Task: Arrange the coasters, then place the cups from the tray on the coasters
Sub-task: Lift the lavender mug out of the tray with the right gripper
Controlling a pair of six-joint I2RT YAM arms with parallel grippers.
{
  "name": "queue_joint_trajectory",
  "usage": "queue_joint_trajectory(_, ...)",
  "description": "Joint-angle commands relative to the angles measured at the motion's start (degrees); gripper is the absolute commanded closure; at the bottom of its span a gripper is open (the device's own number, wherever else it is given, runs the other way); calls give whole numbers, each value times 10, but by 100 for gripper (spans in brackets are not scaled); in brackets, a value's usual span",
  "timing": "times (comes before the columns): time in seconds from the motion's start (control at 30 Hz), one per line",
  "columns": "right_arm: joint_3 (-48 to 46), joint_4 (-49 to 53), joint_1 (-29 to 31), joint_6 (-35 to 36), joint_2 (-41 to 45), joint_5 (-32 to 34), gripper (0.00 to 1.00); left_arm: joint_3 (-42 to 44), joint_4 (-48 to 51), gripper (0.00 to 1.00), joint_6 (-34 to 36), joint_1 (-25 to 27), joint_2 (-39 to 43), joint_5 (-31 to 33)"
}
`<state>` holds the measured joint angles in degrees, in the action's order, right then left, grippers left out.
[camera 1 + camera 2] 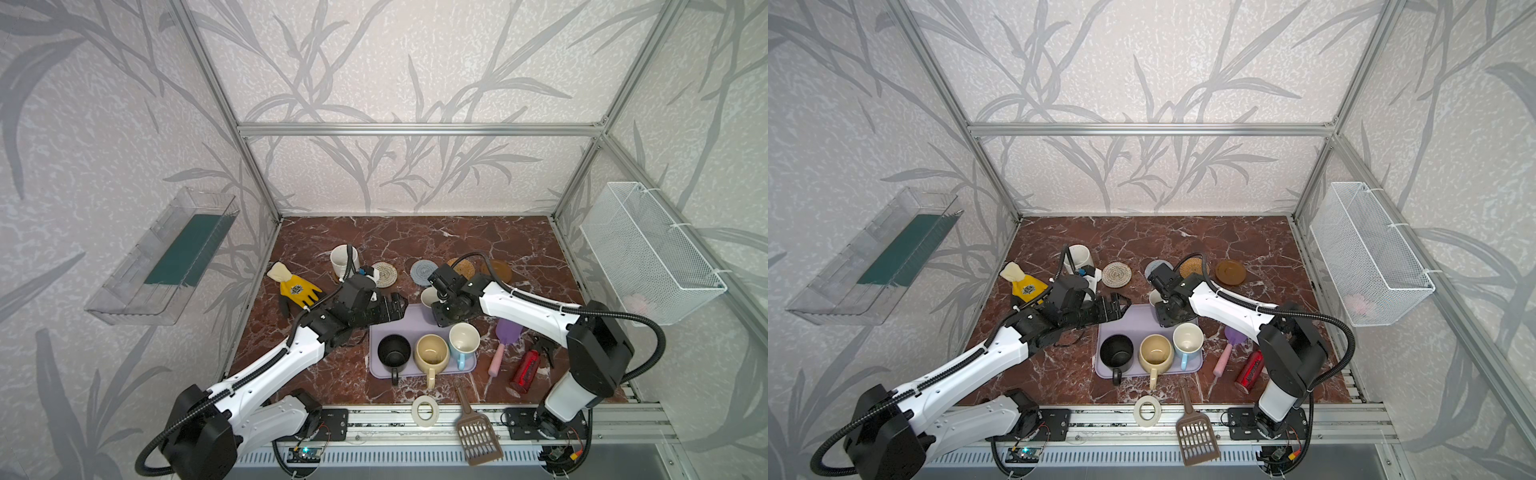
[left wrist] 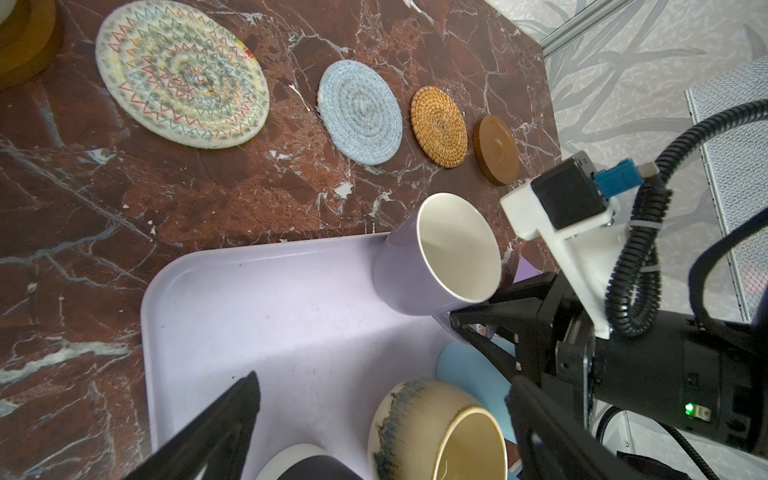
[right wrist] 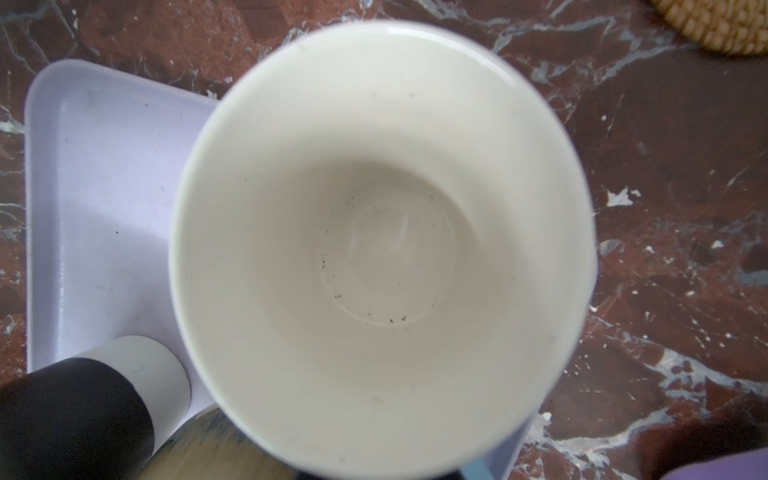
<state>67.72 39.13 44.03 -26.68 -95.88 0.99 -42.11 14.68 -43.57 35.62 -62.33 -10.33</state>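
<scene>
Four coasters lie in a row at the back: woven white-beige, grey-blue, tan rattan, brown wooden. The white speckled cup stands on a second brown coaster at the back left. On the lavender tray stand the black, cream-yellow and light blue cups. The lavender cup is at the tray's far right corner, with my right gripper closing at its handle side. My left gripper hangs open over the tray's far left corner, holding nothing.
A yellow glove lies at the left. Right of the tray are a purple scoop and a red bottle. A white tape ring and a brown slotted scoop lie at the front edge. A wire basket hangs on the right wall.
</scene>
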Motion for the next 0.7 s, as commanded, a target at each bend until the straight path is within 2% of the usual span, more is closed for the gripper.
queue_joint_trajectory(0.0, 9, -52, -3, -2, -8, 16, 81, 9, -6, 4, -5, -2, 13, 13)
queue_joint_trajectory(0.2, 11, -59, -3, -1, -9, 16, 87, 9, -7, 5, -5, -2, 12, 14)
queue_joint_trajectory(0.3, 11, -61, -3, 0, -7, 17, 100, 10, -6, 5, -5, -2, 12, 14)
queue_joint_trajectory(0.67, -7, -91, 1, 1, 41, 17, 100, 11, -17, 5, -14, -2, 20, 15)
